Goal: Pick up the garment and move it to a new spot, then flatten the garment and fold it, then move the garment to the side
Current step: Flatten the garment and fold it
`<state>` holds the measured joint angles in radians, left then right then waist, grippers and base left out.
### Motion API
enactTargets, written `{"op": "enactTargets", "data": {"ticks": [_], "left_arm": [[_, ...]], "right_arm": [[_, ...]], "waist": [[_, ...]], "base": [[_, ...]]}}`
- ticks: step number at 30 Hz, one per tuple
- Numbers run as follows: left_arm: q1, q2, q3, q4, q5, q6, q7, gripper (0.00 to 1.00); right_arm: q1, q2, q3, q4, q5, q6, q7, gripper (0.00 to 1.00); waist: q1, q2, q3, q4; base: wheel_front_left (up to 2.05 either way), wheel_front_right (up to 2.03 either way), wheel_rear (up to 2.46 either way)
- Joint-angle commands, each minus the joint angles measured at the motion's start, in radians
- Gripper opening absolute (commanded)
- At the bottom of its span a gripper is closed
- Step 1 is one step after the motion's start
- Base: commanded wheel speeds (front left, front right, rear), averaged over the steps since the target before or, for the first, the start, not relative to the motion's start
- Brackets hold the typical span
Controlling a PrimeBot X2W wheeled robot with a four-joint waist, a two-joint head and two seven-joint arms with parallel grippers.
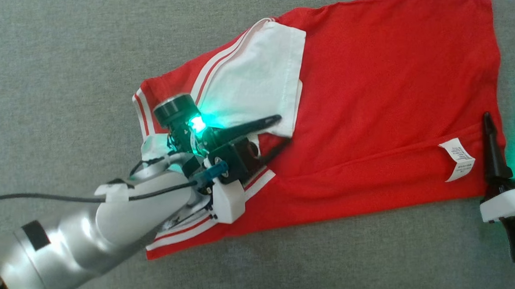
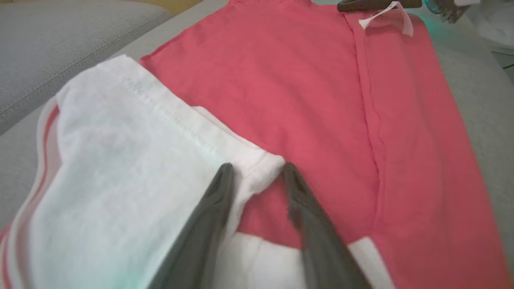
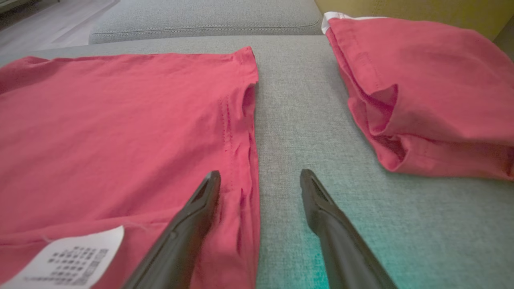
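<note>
Jaws of left gripper (image 2: 257, 167) stand parted astride white sleeve (image 2: 120, 160) of red cotton T-shirt (image 2: 301, 100) (right gripper (image 3: 260, 173) gapes, empty).

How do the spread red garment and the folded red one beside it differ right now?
The spread garment lies flat and wide with a white sleeve folded onto it; the folded garment is a compact bundle. The left gripper straddles the spread one's sleeve corner; the folded one lies untouched. Both are red and rest on the grey cushion.
</note>
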<state>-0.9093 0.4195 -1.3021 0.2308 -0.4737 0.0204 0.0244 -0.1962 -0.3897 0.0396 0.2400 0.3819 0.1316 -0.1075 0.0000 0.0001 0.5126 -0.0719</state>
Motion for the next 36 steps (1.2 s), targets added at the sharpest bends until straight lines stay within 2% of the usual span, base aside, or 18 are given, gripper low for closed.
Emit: {"op": "enactTargets", "data": {"ticks": [1, 2, 3, 4, 10, 14, 17, 21, 29, 36], "left_arm": [[-0.035, 0.013, 0.035, -0.005, 0.009, 0.005, -0.009, 0.27], [-0.037, 0.012, 0.036, -0.003, 0.010, 0.006, -0.014, 0.13], [-0.037, 0.012, 0.036, -0.003, 0.010, 0.006, -0.014, 0.13], [-0.039, 0.012, 0.037, -0.002, 0.010, 0.007, -0.016, 0.00], [-0.054, 0.017, 0.046, -0.023, 0.019, 0.020, -0.040, 0.00], [-0.072, 0.042, 0.067, -0.060, 0.012, 0.027, -0.042, 0.00], [-0.085, 0.073, 0.092, -0.100, -0.012, 0.022, -0.041, 0.00], [-0.148, 0.152, 0.152, -0.158, -0.012, 0.026, -0.054, 0.00], [-0.278, 0.268, 0.238, -0.166, -0.006, 0.012, -0.035, 0.00], [-0.339, 0.295, 0.264, -0.154, 0.009, 0.010, -0.034, 0.00]], "right_arm": [[-0.005, -0.020, 0.013, -0.020, 0.009, -0.001, -0.019, 1.00], [-0.006, -0.021, 0.013, -0.020, 0.010, -0.001, -0.021, 1.00], [-0.006, -0.021, 0.013, -0.020, 0.010, -0.001, -0.021, 1.00], [-0.006, -0.022, 0.013, -0.019, 0.010, -0.001, -0.022, 1.00], [-0.007, -0.029, 0.006, -0.017, 0.011, -0.001, -0.023, 1.00], [-0.019, -0.042, 0.007, -0.027, 0.013, -0.001, -0.016, 1.00], [-0.033, -0.055, 0.007, -0.039, 0.014, -0.001, -0.006, 1.00], [-0.085, -0.078, 0.032, -0.067, 0.025, -0.001, 0.033, 1.00], [-0.285, -0.151, 0.091, -0.039, 0.070, -0.001, 0.219, 1.00], [-0.438, -0.209, 0.124, 0.048, 0.115, -0.001, 0.386, 1.00]], "waist": [[0.0000, -0.0001, 0.003, -0.001], [0.0000, -0.0001, 0.004, -0.001], [0.0000, -0.0001, 0.004, -0.001], [0.0000, -0.0001, 0.005, 0.000], [0.0000, -0.0001, 0.002, 0.012], [0.0000, -0.0001, -0.003, 0.024], [0.0000, -0.0001, -0.004, 0.031], [0.0000, -0.0001, 0.009, 0.038], [0.0000, -0.0001, 0.057, 0.044], [0.0000, -0.0001, 0.101, 0.071]], "base": [[0.00, 0.00, 0.00], [0.00, 0.00, 0.00], [0.00, 0.00, 0.00], [0.00, 0.00, 0.00], [0.00, 0.00, 0.00], [0.00, 0.00, 0.00], [0.00, 0.00, 0.00], [0.00, 0.00, 0.00], [0.00, 0.00, 0.00], [0.00, 0.00, 0.00]]}}
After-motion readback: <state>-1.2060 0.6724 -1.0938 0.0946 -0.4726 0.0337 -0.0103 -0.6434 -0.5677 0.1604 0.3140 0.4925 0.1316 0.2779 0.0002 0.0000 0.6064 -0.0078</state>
